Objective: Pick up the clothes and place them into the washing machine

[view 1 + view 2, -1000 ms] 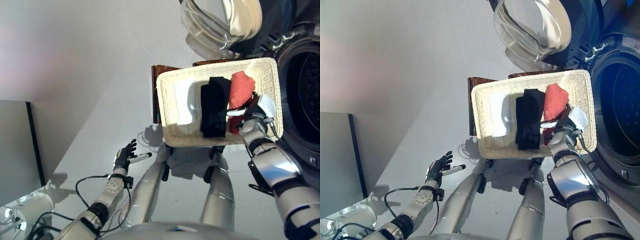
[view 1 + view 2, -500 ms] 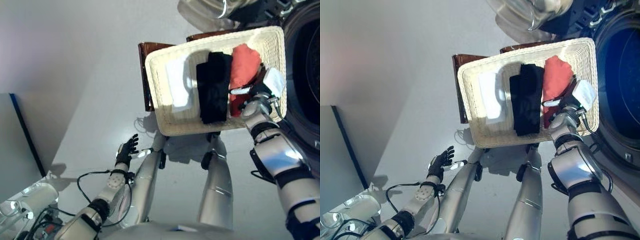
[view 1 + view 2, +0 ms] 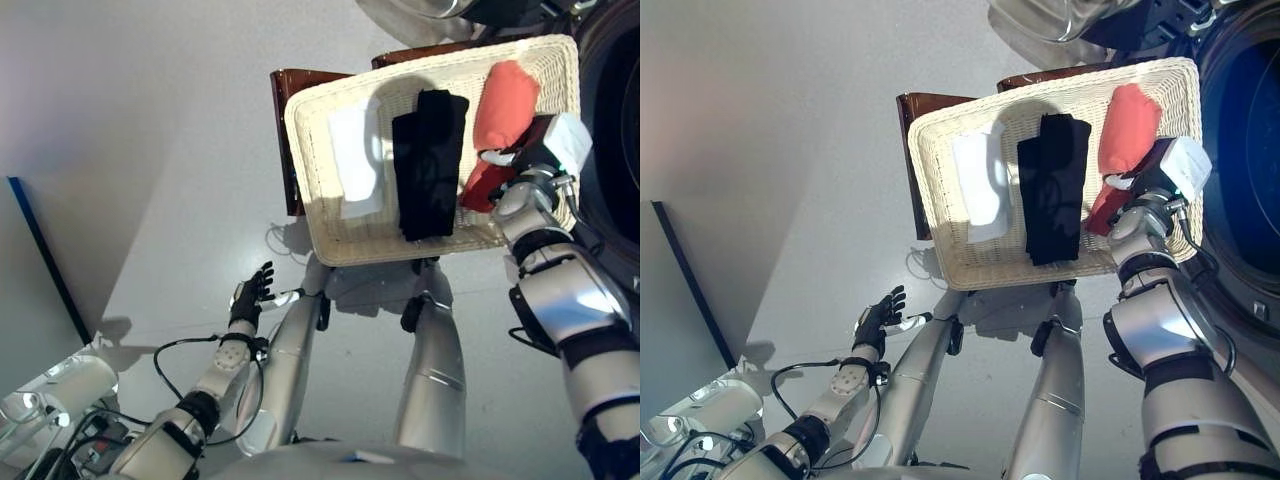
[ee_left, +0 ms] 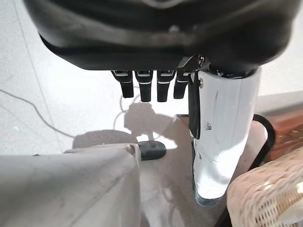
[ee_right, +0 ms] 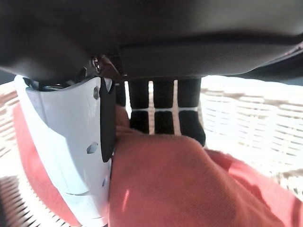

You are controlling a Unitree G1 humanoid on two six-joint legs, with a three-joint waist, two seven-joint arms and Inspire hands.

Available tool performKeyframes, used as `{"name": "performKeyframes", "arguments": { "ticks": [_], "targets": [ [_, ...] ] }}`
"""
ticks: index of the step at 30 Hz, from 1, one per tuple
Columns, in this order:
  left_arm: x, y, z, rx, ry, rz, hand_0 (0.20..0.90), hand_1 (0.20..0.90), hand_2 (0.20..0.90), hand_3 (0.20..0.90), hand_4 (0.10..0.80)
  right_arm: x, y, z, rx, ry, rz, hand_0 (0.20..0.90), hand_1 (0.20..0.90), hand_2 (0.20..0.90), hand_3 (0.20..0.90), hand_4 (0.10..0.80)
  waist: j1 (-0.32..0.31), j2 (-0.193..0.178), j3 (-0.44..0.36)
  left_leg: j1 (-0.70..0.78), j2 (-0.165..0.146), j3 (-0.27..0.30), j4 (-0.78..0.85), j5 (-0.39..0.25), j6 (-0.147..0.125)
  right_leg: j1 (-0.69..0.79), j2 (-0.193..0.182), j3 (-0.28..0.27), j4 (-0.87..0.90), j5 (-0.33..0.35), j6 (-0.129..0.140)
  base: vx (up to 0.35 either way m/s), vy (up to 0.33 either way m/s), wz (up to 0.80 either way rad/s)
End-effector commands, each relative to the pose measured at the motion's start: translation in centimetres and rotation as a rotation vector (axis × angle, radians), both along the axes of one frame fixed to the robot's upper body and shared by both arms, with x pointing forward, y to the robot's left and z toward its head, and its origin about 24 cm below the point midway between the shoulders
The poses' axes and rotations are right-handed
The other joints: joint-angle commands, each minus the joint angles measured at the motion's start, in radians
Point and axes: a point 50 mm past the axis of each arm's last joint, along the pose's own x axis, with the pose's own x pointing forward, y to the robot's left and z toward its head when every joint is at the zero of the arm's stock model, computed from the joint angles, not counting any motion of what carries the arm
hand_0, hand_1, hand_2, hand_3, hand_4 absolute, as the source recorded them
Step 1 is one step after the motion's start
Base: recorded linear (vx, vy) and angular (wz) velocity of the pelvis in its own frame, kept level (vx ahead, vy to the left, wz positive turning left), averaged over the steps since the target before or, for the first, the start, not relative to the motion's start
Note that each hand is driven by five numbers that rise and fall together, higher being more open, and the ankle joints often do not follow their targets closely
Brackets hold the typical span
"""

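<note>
A white wicker basket [image 3: 300, 150] holds a white cloth [image 3: 358, 155], a black cloth [image 3: 430, 165] and a red cloth [image 3: 505, 95] side by side. My right hand [image 3: 1145, 178] is inside the basket at its right end, over the lower part of the red cloth. In the right wrist view the red cloth [image 5: 189, 189] bulges between the white-covered thumb [image 5: 66, 142] and the fingers [image 5: 163, 113], which dip behind it. My left hand [image 3: 250, 297] hangs low by my side, far from the basket, with its fingers [image 4: 149, 87] straight and holding nothing.
The washing machine's dark drum opening [image 3: 1245, 130] is just right of the basket, and its glass door [image 3: 420, 8] stands swung open above it. A brown stand [image 3: 285, 120] shows under the basket's left edge. A panel with a blue edge [image 3: 40, 260] stands on the grey floor at far left.
The whole picture has shifted, so the camera has moved. My right hand stays at the red cloth in the basket. The left hand stays low and open.
</note>
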Motion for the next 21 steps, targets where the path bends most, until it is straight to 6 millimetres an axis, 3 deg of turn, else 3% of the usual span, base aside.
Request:
{"name": "performKeyframes", "arguments": {
  "ticks": [1, 7, 8, 13, 20, 21],
  "targets": [
    [-0.6, 2.8, -0.1, 0.031, -0.014, 0.103, 0.9, 0.9, 0.9, 0.9, 0.8, -0.3, -0.1, -1.0, -0.033, 0.043, 0.033, 0.2, 0.2, 0.2, 0.2, 0.3, 0.002, 0.05, 0.0, -0.025, 0.009, 0.013, 0.029, -0.057, -0.073, 0.103, 0.013, -0.004, 0.02, -0.111, 0.007, 0.012, -0.007, -0.07],
    [-1.4, 3.1, -0.7, 0.042, 0.023, 0.107, 0.9, 0.9, 0.9, 0.9, 0.8, -0.9, -1.0, -1.4, 0.066, 0.0, -0.008, 0.2, 0.2, 0.2, 0.2, 0.3, 0.001, 0.054, -0.023, 0.035, 0.01, 0.016, 0.001, -0.054, -0.075, 0.162, 0.011, -0.011, -0.006, -0.104, 0.011, -0.007, 0.004, -0.04],
    [-1.8, 3.4, -1.1, 0.045, 0.044, 0.113, 0.9, 0.9, 0.9, 0.9, 0.8, -1.1, -1.4, -1.6, 0.14, -0.039, -0.026, 0.2, 0.2, 0.2, 0.2, 0.3, -0.002, 0.056, -0.03, 0.05, 0.012, 0.022, -0.014, -0.019, -0.071, 0.184, 0.008, -0.017, -0.03, -0.069, 0.007, -0.07, 0.019, -0.01],
    [-2.7, 4.0, -1.9, 0.055, 0.09, 0.131, 0.9, 0.9, 0.9, 0.9, 0.8, -1.7, -2.1, -2.4, 0.292, -0.095, -0.071, 0.2, 0.2, 0.2, 0.2, 0.3, -0.002, 0.054, -0.058, 0.104, 0.015, 0.022, -0.029, -0.02, -0.071, 0.243, 0.006, -0.021, -0.056, -0.068, 0.01, 0.016, -0.006, -0.06],
    [-3.9, 4.4, -2.3, 0.05, 0.111, 0.11, 0.9, 0.9, 0.9, 0.9, 0.8, -1.9, -2.1, -2.6, 0.566, -0.255, -0.096, 0.2, 0.2, 0.2, 0.2, 0.3, -0.004, 0.048, -0.097, 0.177, 0.019, 0.024, -0.042, -0.031, -0.068, 0.315, 0.01, -0.017, -0.072, -0.078, 0.011, 0.033, -0.021, -0.03],
    [-4.2, 4.3, -2.4, 0.042, 0.116, 0.096, 0.9, 0.9, 0.9, 0.9, 0.8, -1.8, -2.0, -2.7, 0.73, -0.354, -0.104, 0.2, 0.2, 0.2, 0.2, 0.3, -0.005, 0.048, -0.105, 0.195, 0.021, 0.025, -0.046, -0.034, -0.067, 0.333, 0.013, -0.016, -0.077, -0.082, 0.012, 0.032, -0.01, -0.06]
  ]
}}
